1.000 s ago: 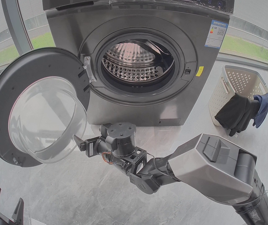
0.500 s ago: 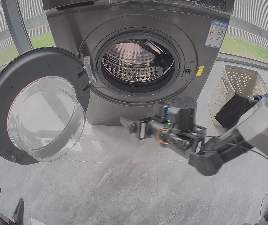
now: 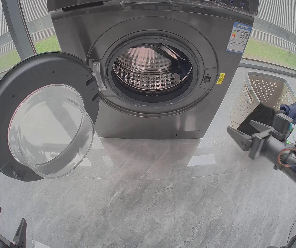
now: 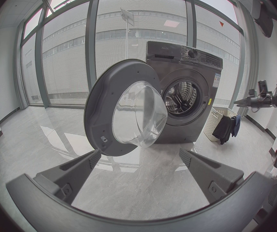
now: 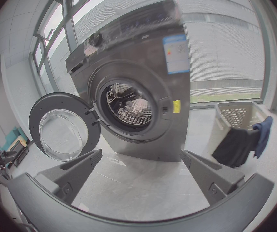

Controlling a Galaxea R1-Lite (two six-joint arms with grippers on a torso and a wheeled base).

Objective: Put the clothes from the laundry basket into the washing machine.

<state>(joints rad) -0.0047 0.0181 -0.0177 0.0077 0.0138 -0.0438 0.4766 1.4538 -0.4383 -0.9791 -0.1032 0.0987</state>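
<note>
The grey washing machine (image 3: 148,69) stands with its round door (image 3: 41,117) swung open to the left and its steel drum (image 3: 151,71) bare inside. To its right is the cream laundry basket (image 3: 261,86). A black garment (image 3: 260,116) and a blue one (image 3: 294,108) hang over its front rim. My right gripper (image 3: 239,125) hovers open just left of the black garment, holding nothing. My left gripper (image 3: 10,213) is low at the near left, open and holding nothing. In the right wrist view the basket (image 5: 238,113) and black garment (image 5: 235,144) lie ahead of the open right gripper (image 5: 140,155).
Polished grey floor (image 3: 148,197) spreads in front of the machine. The open door juts out over the floor on the left. Large windows (image 3: 279,35) and their frames stand behind the machine and the basket.
My right arm has swung from beside the open door's edge across the front of the machine to the right, ending next to the basket. The left gripper has not moved.
</note>
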